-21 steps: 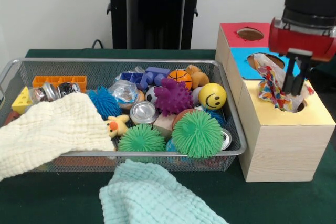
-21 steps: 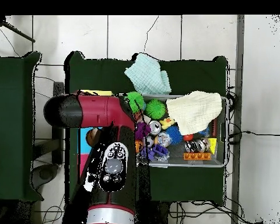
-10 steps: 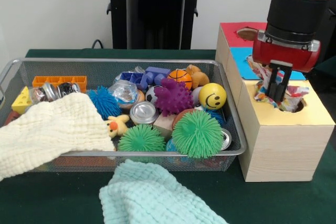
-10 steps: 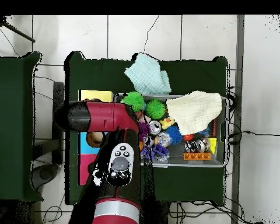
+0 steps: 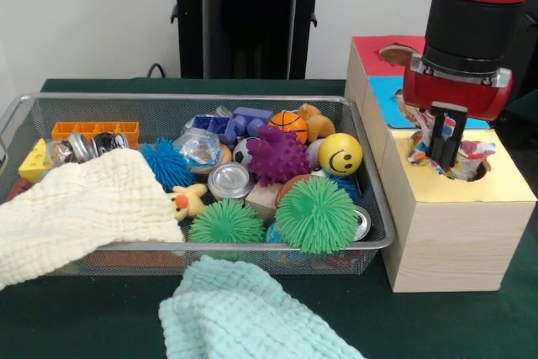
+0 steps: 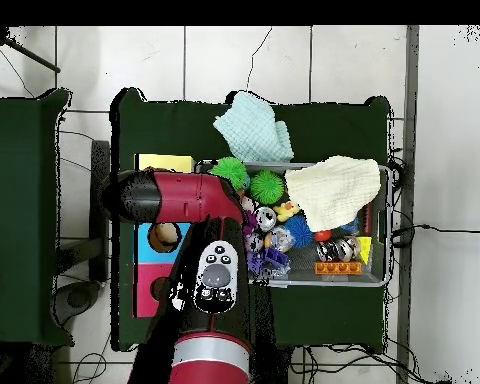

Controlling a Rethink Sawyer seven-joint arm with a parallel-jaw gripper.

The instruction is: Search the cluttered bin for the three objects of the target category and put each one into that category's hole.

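My gripper (image 5: 443, 150) hangs over the yellow section (image 5: 504, 187) of the wooden sorting box (image 5: 454, 233), shut on a crinkly multicoloured wrapper (image 5: 418, 148). The wrapper bulges out of the yellow hole around the fingers. The wire bin (image 5: 168, 99) to the left holds mixed toys: two green spiky balls (image 5: 317, 214), a purple spiky ball (image 5: 277, 155), a yellow smiley ball (image 5: 340, 154), a small basketball (image 5: 288, 124), a silver can (image 5: 229, 180) and more wrappers (image 5: 198, 145). In the overhead view my arm (image 6: 184, 198) covers the gripper and much of the box (image 6: 164, 163).
A cream cloth (image 5: 76, 216) drapes over the bin's left front corner. A mint cloth (image 5: 244, 317) lies on the green table in front of the bin. The box also has a blue section (image 6: 146, 240) and a red section with a hole (image 5: 400, 55).
My gripper has moved down at the yellow hole with the wrapper, and slightly left. The bin's contents have not moved.
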